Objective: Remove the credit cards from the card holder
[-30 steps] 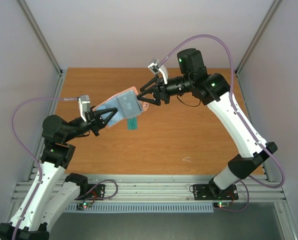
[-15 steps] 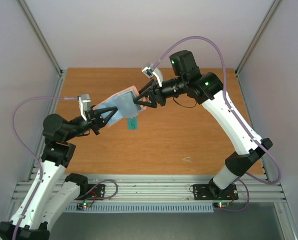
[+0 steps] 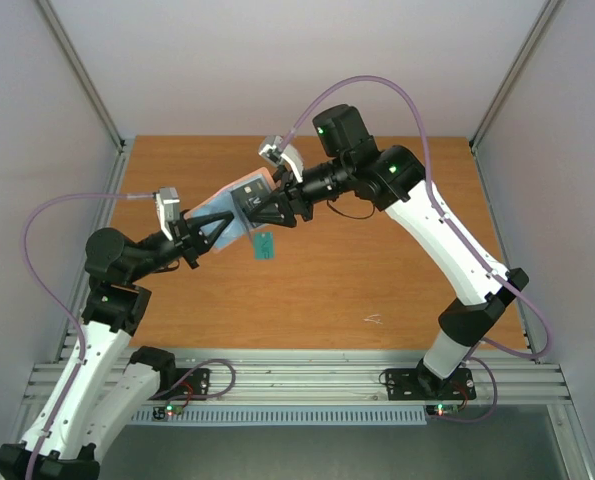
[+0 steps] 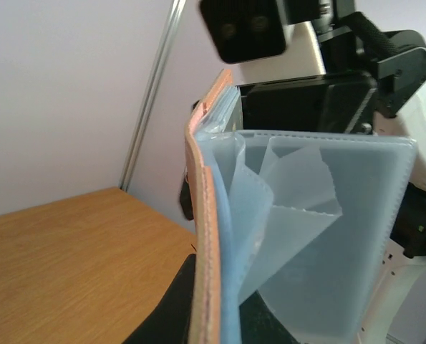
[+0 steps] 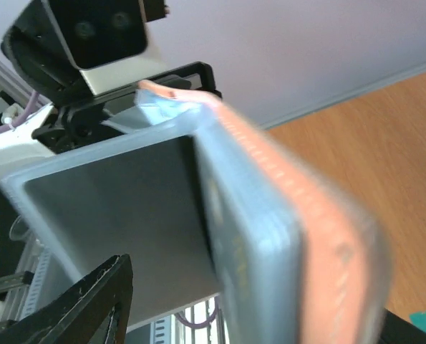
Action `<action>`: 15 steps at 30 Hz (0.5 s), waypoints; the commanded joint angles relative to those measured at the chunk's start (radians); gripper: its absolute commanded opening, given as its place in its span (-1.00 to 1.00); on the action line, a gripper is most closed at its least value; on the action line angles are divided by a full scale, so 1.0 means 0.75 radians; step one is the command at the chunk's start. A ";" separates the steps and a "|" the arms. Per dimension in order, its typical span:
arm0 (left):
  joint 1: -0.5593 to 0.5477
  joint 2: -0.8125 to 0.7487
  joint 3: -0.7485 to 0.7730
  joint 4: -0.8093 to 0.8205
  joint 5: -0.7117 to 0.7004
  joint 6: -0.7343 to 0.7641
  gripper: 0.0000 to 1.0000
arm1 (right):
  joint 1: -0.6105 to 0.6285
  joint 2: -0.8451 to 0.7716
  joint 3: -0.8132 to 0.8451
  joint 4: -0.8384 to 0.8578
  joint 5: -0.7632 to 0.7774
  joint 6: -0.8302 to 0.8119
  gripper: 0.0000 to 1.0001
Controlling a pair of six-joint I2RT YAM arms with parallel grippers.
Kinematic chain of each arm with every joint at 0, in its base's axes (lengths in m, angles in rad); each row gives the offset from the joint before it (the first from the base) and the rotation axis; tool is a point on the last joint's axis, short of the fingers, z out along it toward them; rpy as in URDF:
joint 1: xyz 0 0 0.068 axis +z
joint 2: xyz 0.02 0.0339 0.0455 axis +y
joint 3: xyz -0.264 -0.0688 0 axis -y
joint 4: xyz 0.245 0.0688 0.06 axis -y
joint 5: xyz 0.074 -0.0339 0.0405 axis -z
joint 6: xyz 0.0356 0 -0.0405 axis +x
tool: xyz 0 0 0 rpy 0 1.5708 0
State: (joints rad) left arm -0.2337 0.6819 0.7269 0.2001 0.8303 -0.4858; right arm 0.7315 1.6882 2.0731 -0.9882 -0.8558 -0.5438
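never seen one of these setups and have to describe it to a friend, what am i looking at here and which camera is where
These are two robot arms bolted at the near edge of a wooden table. The wide picture comes from a fixed camera above and behind them. The two close-ups come from a small camera on each wrist, looking along that arm's fingers. The left gripper holds an open card holder, pink outside with pale plastic sleeves inside, up off the table. The right gripper has its fingers spread around the holder's other end; I cannot tell whether it touches a card. One teal card lies on the table nearby.
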 commanded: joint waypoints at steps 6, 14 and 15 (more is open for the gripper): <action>-0.007 -0.034 0.008 0.136 0.034 0.016 -1.00 | 0.014 0.021 0.021 -0.024 0.124 -0.013 0.06; -0.006 -0.037 -0.002 0.119 0.001 0.021 -1.00 | 0.016 -0.006 0.036 -0.100 0.011 -0.112 0.52; -0.005 -0.039 -0.002 0.116 0.000 0.025 -0.99 | 0.016 -0.021 0.035 -0.120 0.001 -0.149 0.55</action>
State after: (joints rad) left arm -0.2375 0.6716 0.7265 0.2157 0.8436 -0.4854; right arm 0.7368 1.7061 2.0727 -1.0122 -0.7952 -0.5686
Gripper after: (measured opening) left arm 0.041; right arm 0.753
